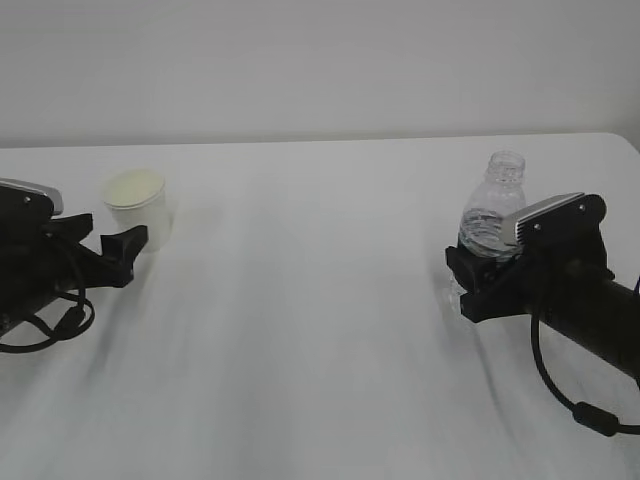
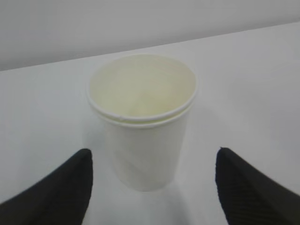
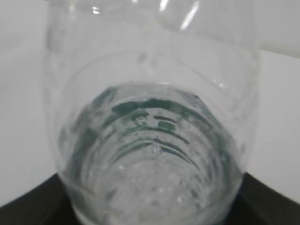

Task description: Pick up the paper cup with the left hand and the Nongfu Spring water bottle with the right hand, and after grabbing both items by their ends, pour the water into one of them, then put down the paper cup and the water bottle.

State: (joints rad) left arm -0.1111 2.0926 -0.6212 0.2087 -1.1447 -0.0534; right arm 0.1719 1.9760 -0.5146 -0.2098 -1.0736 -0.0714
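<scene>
Closing squarely matters: the left hand [image 2: 152,187] is closing around the paper cup [image 2: 143,122] at twelve o'clock, the right hand [image 1: 492,282] is clamping the water bottle [image 1: 492,215].

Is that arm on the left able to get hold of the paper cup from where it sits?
Probably yes. The left hand has its jaws spread wide on either side of the paper cup, which stands upright on the table, and nothing lies between them.
</scene>
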